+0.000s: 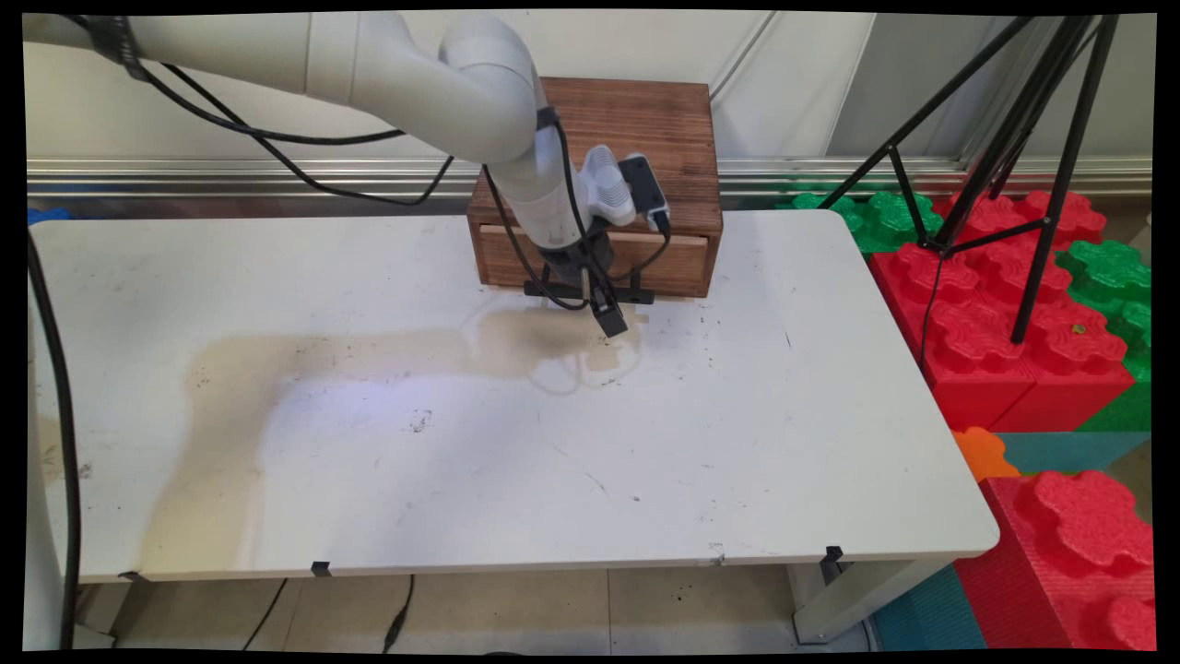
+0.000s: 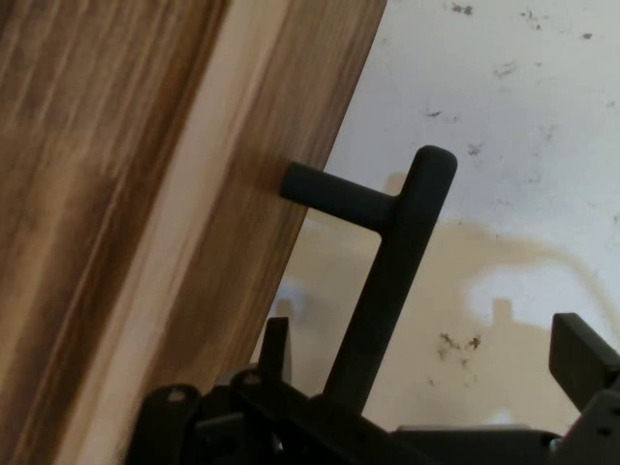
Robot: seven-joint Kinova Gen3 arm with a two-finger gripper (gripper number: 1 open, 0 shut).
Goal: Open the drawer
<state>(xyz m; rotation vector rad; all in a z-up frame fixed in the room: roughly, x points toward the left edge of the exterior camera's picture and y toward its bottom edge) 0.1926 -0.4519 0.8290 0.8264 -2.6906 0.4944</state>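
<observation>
One white robot arm reaches down to a single wooden drawer box (image 1: 636, 157) at the far edge of the white table (image 1: 461, 461), its black gripper (image 1: 604, 309) set at the drawer's one black bar handle (image 2: 392, 262). The hand view shows the jaws spread wide, the handle standing between two fingers (image 2: 581, 358) with neither visibly touching it. The drawer (image 1: 682, 254) sits slightly proud of the box front. One black tripod (image 1: 1014, 138) stands over red and green foam blocks (image 1: 1005, 304) beside the table.

white table (image 1: 461, 461), pale wall (image 1: 811, 74), black tripod (image 1: 1014, 138), red and green foam blocks (image 1: 1014, 314)
</observation>
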